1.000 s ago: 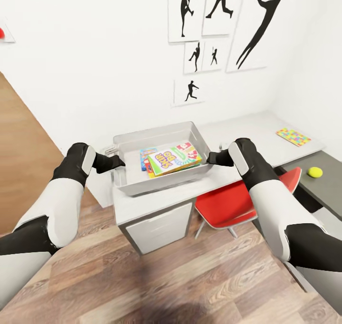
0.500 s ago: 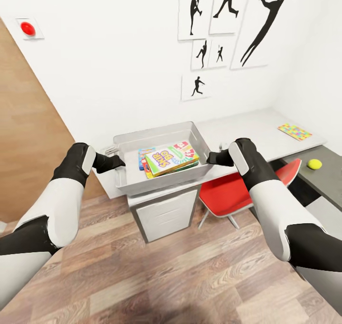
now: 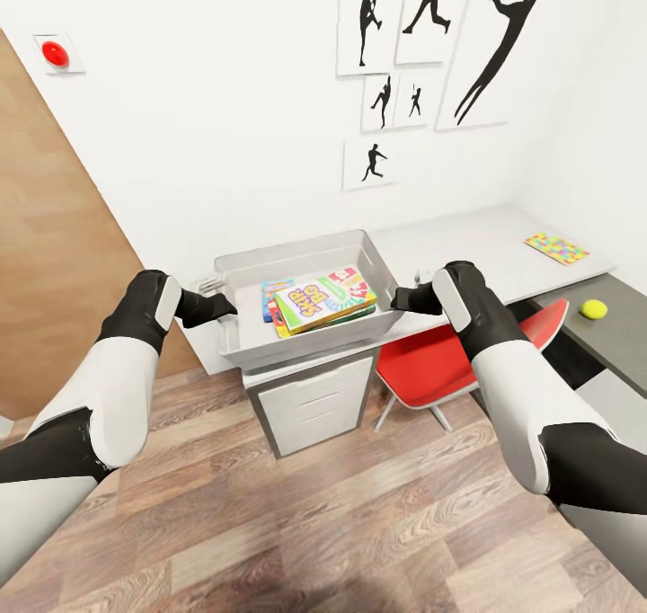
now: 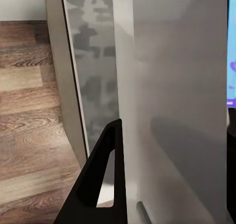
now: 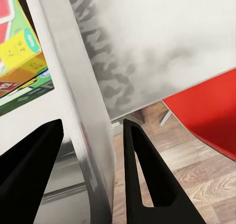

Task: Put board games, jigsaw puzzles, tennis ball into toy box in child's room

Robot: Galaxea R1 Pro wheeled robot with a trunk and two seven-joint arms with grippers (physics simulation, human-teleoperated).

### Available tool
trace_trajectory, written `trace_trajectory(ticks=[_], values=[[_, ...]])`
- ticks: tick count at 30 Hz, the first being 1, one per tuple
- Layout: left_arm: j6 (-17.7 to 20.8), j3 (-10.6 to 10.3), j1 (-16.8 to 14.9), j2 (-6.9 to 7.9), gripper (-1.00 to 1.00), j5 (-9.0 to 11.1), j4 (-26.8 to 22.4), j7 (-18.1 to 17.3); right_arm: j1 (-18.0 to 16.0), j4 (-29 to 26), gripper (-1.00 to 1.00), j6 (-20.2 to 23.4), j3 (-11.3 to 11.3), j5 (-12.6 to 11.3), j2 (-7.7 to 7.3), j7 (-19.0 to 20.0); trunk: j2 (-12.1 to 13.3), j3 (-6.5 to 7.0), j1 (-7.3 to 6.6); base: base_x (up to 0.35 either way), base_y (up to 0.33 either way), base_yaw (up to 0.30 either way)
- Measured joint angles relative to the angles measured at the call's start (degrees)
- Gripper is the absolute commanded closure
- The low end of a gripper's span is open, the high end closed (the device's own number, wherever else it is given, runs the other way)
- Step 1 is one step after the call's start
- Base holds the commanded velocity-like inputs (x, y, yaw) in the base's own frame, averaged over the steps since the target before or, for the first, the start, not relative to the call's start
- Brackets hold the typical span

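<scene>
A smooth light-grey plastic wall of the shallow toy box [image 4: 172, 86] fills much of the picture. One black, hollow-framed finger of the left gripper [image 4: 101, 177] lies pressed flat against its outer face. Behind it runs the mottled, light-grey desk top [image 4: 93, 61] with its pale edge, and beyond that the brown wood-plank floor [image 4: 29, 111]. Past the wall's far side, a sliver of bright blue printed game box [image 4: 231, 47] peeks out.

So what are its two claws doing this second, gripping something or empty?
Left gripper: shut on the toy box, fingers clamped over one end wall.
Right gripper: shut on the toy box's opposite end wall, fingers straddling it.
</scene>
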Motion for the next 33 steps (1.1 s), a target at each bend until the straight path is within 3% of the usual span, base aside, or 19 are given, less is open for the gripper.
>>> trace_trajectory(ticks=[25, 26, 27, 28, 29, 33], values=[[0.0, 0.0, 0.0, 0.05, 1.00, 0.0, 0.0, 0.0, 0.0, 0.0, 1.00, 0.0, -0.1, 0.2, 0.11, 0.1, 0.0, -0.85, 0.00, 0.000, 0.000, 0.000], [0.0, 0.0, 0.0, 0.05, -1.00, 0.0, 0.0, 0.0, 0.0, 0.0, 1.00, 0.0, -0.1, 0.2, 0.10, 0.1, 0.0, -0.87, 0.00, 0.000, 0.000, 0.000], [0.2, -0.2, 0.0, 0.09, -1.00, 2.4, 0.0, -0.4, 0.0, 0.0, 1.00, -0.1, -0.1, 0.3, -0.15, 0.1, 0.0, -0.87, 0.00, 0.000, 0.000, 0.000], [0.2, -0.2, 0.0, 0.08, -1.00, 2.6, 0.0, -0.4, 0.0, 0.0, -1.00, -0.1, 0.0, 0.2, -0.15, 0.1, 0.0, -0.88, 0.00, 0.000, 0.000, 0.000], [0.2, -0.2, 0.0, 0.09, -1.00, 2.6, 0.0, -0.4, 0.0, -0.1, -1.00, -0.2, -0.1, -1.1, -0.15, 0.2, 0.0, -0.87, 0.00, 0.000, 0.000, 0.000], [0.2, -0.2, 0.0, 0.13, -1.00, 2.6, 0.0, -0.3, 0.0, -0.1, -1.00, -0.2, -0.1, -1.1, -0.18, 0.2, 0.0, -0.88, 0.00, 0.000, 0.000, 0.000]])
